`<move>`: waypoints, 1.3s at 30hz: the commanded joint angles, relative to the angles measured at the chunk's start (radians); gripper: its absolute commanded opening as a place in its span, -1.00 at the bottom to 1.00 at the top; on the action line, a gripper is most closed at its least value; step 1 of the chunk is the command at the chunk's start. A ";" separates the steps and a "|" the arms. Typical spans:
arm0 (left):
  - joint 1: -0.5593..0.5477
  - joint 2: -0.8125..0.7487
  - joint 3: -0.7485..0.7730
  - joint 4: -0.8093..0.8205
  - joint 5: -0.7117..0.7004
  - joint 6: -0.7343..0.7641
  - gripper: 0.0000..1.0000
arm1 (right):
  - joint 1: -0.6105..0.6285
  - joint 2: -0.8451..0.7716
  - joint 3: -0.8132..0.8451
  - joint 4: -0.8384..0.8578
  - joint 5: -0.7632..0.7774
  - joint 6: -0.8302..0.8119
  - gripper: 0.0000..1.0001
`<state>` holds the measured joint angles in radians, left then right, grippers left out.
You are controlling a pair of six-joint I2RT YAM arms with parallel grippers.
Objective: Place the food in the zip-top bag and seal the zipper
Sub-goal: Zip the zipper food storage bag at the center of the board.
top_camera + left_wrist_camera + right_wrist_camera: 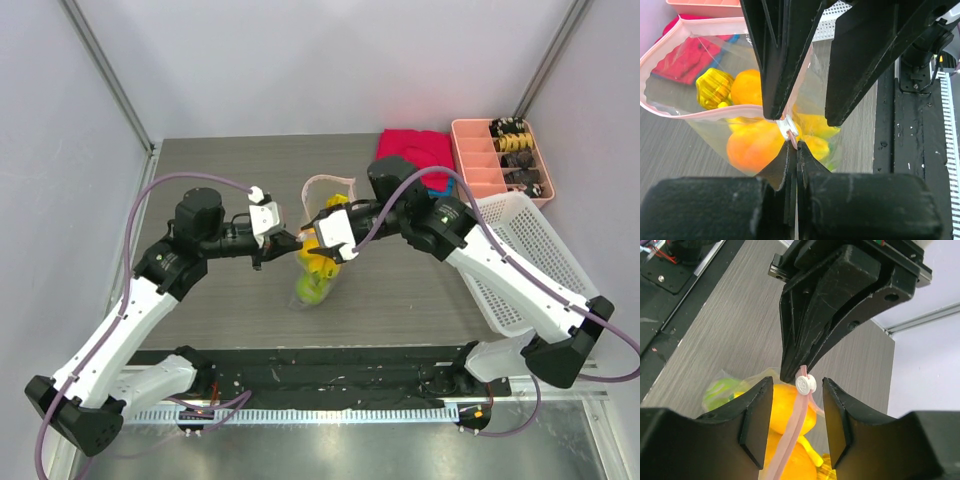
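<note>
Bag (314,272) of fruit (746,87) hangs over the middle of the worktop (220,180), between the two tools. The left tool (794,149) is clenched on the end of the pink zipper (795,425), just beside its white slider (788,126). The right tool (797,390) is released, jaws apart either side of the slider without touching it; beyond the slider the bag's mouth gapes open.

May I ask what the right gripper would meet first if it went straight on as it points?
The white zipper slider between the open fingers of the right gripper; the left gripper probably sits just behind it.
</note>
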<state>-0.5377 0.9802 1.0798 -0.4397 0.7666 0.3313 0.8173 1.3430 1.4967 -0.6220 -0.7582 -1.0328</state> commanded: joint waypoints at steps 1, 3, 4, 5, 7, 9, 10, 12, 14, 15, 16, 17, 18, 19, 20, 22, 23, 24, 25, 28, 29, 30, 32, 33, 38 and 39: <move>-0.015 -0.018 0.051 -0.001 -0.004 0.044 -0.99 | 0.019 0.031 0.083 -0.076 0.017 -0.121 -0.02; -0.030 -0.021 0.052 -0.013 -0.016 0.061 -1.00 | 0.025 0.054 0.100 -0.085 0.026 -0.118 0.00; -0.034 -0.021 0.051 -0.017 -0.026 0.066 -0.99 | 0.025 0.061 0.115 -0.085 0.030 -0.115 0.02; -0.039 -0.023 0.051 -0.025 -0.027 0.072 -0.99 | 0.025 0.068 0.122 -0.087 0.039 -0.108 0.02; -0.047 -0.026 0.054 -0.030 -0.033 0.083 -1.00 | 0.028 0.079 0.135 -0.094 0.045 -0.102 0.01; -0.051 -0.029 0.054 -0.034 -0.043 0.081 -1.00 | 0.031 0.088 0.145 -0.120 0.051 -0.118 -0.06; -0.051 -0.028 0.055 -0.037 -0.043 0.084 -0.99 | 0.034 0.094 0.154 -0.131 0.056 -0.122 -0.09; -0.051 -0.034 0.057 -0.039 -0.053 0.084 -1.00 | 0.040 0.104 0.166 -0.172 0.074 -0.147 -0.18; -0.051 -0.037 0.057 -0.036 -0.065 0.078 -1.00 | 0.045 0.114 0.181 -0.200 0.091 -0.157 -0.23; -0.051 -0.043 0.055 -0.037 -0.070 0.080 -1.00 | 0.045 0.114 0.186 -0.218 0.105 -0.162 -0.38; -0.051 -0.047 0.055 -0.036 -0.072 0.078 -1.00 | 0.045 0.116 0.194 -0.226 0.112 -0.165 -0.47; -0.051 -0.051 0.051 -0.036 -0.082 0.078 -1.00 | 0.045 0.116 0.195 -0.229 0.118 -0.165 -0.55; -0.051 -0.055 0.048 -0.033 -0.085 0.077 -1.00 | 0.045 0.114 0.198 -0.234 0.131 -0.165 -0.69; -0.051 -0.063 0.045 -0.031 -0.092 0.077 -1.00 | 0.045 0.113 0.201 -0.237 0.135 -0.165 -0.75; -0.051 -0.064 0.040 -0.033 -0.098 0.078 -1.00 | 0.045 0.105 0.201 -0.236 0.143 -0.165 -0.83; -0.051 -0.083 0.031 -0.028 -0.124 0.078 -1.00 | 0.045 0.099 0.198 -0.243 0.183 -0.167 -0.97; -0.051 -0.087 0.023 -0.025 -0.128 0.075 -1.00 | 0.045 0.093 0.198 -0.248 0.201 -0.170 -0.98; -0.051 -0.095 0.016 -0.018 -0.139 0.071 -1.00 | 0.045 0.093 0.200 -0.260 0.217 -0.171 -0.98; -0.051 -0.107 0.012 -0.008 -0.144 0.066 -1.00 | 0.043 0.090 0.200 -0.266 0.249 -0.174 -0.98; -0.051 -0.121 -0.001 -0.001 -0.161 0.057 -1.00 | 0.042 0.084 0.201 -0.288 0.295 -0.176 -0.98; -0.051 -0.124 -0.003 0.004 -0.168 0.055 -1.00 | 0.039 0.079 0.201 -0.292 0.303 -0.176 -0.98; -0.051 -0.129 -0.007 0.007 -0.179 0.054 -1.00 | 0.034 0.079 0.201 -0.294 0.313 -0.174 -0.98; -0.051 -0.140 -0.012 0.012 -0.187 0.054 -1.00 | 0.022 0.074 0.201 -0.298 0.330 -0.168 -0.98; -0.051 -0.143 -0.020 0.013 -0.191 0.051 -1.00 | 0.017 0.068 0.203 -0.298 0.336 -0.164 -0.98; -0.051 -0.181 -0.047 0.024 -0.243 0.048 -1.00 | -0.033 0.051 0.201 -0.320 0.352 -0.154 -0.98; -0.051 -0.184 -0.050 0.022 -0.250 0.048 -1.00 | -0.055 0.048 0.201 -0.326 0.352 -0.159 -0.98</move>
<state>-0.5896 0.8566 1.0355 -0.4587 0.5602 0.3923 0.8371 1.4479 1.6646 -0.8768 -0.5224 -1.1973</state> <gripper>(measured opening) 0.012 0.088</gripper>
